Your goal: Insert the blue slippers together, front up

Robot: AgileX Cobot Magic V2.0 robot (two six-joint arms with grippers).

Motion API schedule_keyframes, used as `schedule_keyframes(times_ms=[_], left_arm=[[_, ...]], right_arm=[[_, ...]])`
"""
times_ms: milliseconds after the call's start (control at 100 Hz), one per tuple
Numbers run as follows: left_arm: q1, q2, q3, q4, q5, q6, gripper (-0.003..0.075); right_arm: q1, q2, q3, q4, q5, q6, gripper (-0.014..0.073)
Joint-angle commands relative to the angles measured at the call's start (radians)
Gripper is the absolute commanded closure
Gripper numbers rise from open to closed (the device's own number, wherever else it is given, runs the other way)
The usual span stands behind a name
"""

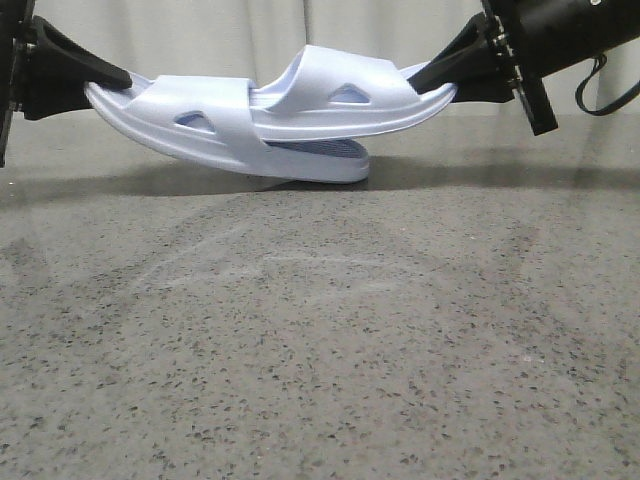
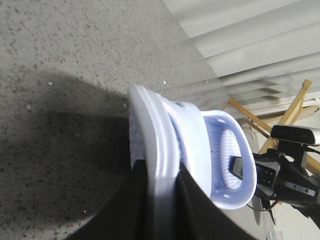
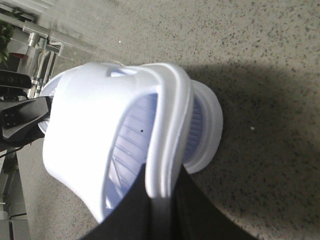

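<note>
The two blue slippers (image 1: 270, 125) are already interlocked above the grey speckled table (image 1: 320, 350): the right-hand slipper (image 1: 345, 95) has its end passed under the wide strap of the left-hand slipper (image 1: 190, 115), both straps facing up. The left-hand one tilts so its lower end touches or sits just above the tabletop; the other is lifted clear. The left gripper (image 1: 100, 80) is clamped on the outer edge of its slipper's sole, and the right gripper (image 1: 435, 82) is pinched likewise on the opposite end. Judging by the overlap, the insertion looks largely done; what seems left is seating them fully and setting the pair down.
</note>
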Motion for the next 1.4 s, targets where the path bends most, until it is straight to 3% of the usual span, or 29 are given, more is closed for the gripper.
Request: schedule_keyframes(times_ms=[0,190,400,500,840,1080,1200,1390], left_arm=[[-0.04,-0.041,-0.023,-0.069,0.248,0.0,0.0705],[-0.03,-0.041,-0.023,-0.07,0.248,0.0,0.0705],[0.001,-0.041,-0.023,-0.07,0.236,0.008,0.0705],[0.003,-0.041,-0.023,-0.07,0.201,0.008,0.0705],[0.005,-0.039,-0.023,-0.018,0.074,0.012,0.0705],[0.0,-0.006,-0.023,0.019,0.017,0.094,0.0697],[0.0,-0.006,-0.023,0.005,-0.008,0.156,0.059],[0.013,-0.006,-0.027,-0.003,0.011,0.237,0.0214]], right_arm=[[0.058,-0.046,-0.041,0.089,0.164,-0.019,0.0693],[0.032,-0.046,-0.043,0.076,0.192,-0.019,0.0674],[-0.06,-0.049,-0.043,0.05,0.265,-0.002,0.0403],[-0.099,-0.056,-0.043,0.014,0.265,0.016,0.034],[-0.219,-0.058,-0.043,-0.027,0.265,0.04,0.0333],[-0.246,-0.058,-0.043,-0.03,0.265,0.066,0.0337],[-0.246,-0.058,-0.043,-0.031,0.265,0.088,0.0338],[-0.248,-0.058,-0.043,-0.032,0.265,0.09,0.0338]])
